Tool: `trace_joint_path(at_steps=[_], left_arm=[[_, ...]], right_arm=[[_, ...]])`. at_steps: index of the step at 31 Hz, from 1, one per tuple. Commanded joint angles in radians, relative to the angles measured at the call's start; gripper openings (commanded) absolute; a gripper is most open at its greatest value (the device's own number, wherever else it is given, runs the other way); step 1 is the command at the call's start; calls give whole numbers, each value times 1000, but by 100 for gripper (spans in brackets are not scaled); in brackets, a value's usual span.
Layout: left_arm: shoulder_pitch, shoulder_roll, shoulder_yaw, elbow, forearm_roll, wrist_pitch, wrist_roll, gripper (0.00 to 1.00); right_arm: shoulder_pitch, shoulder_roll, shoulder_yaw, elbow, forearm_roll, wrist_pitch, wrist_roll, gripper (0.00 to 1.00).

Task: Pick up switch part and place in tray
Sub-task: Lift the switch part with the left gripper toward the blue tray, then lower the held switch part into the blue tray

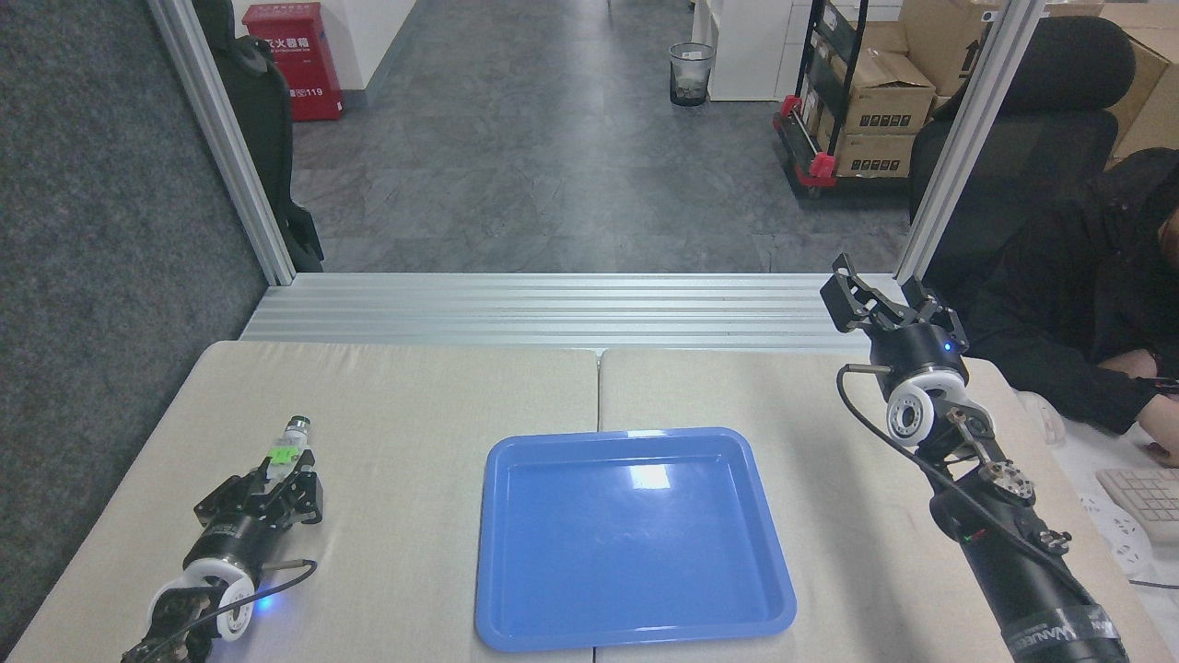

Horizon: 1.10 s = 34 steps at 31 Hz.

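Note:
The switch part, small with a white-grey body, a green tab and a dark round end, sticks out from the tips of my left gripper, which is shut on it. This is at the left of the table, well left of the tray. The blue tray lies in the middle with nothing in it. My right gripper hovers open near the table's far right corner, holding nothing.
A person in black sits at the right edge, with a keyboard beside the table. An aluminium rail and two slanted posts border the far side. A seam splits the beige tabletop.

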Motion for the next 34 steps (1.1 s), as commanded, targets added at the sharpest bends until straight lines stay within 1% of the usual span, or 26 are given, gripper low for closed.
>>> trace_joint_path(at_steps=[1, 2, 3, 5, 9, 11, 14, 16, 18, 21, 27, 31, 34], left_arm=[[65, 3, 70, -534, 42, -114, -82, 0], [72, 2, 69, -582, 46, -142, -94, 0], [85, -7, 64, -646, 49, -191, -113, 0], [88, -24, 55, -703, 50, -245, -140, 0], [79, -64, 50, -731, 49, -341, -154, 0], [79, -79, 17, -729, 46, -369, -156, 0], [79, -83, -119, -720, 13, -368, -177, 0], [79, -95, -196, -708, -25, -366, -241, 0], [85, -127, -259, -691, -89, -368, -307, 0], [89, -179, -340, -682, -167, -368, -346, 0], [80, -236, -420, -601, -293, -368, -361, 0], [80, -251, -450, -527, -342, -368, -419, 0], [83, -257, -451, -489, -378, -366, -435, 0]], right_arm=[[0, 0, -1, 0, 0, 1, 1, 99], [0, 0, -1, 0, 0, 1, -1, 99], [0, 0, 0, 0, 0, -1, -1, 99], [0, 0, -1, 0, 0, 1, -1, 99], [0, 0, 0, 0, 0, 1, -1, 99], [0, 0, 0, 0, 0, 1, 1, 99], [0, 0, 0, 0, 0, 1, -1, 99], [0, 0, 0, 0, 0, -1, -1, 99], [0, 0, 0, 0, 0, 1, -1, 99], [0, 0, 0, 0, 0, 1, -1, 99], [0, 0, 0, 0, 0, 1, -1, 99], [-1, 0, 0, 0, 0, 1, -1, 99], [0, 0, 0, 0, -1, -1, 1, 99]])
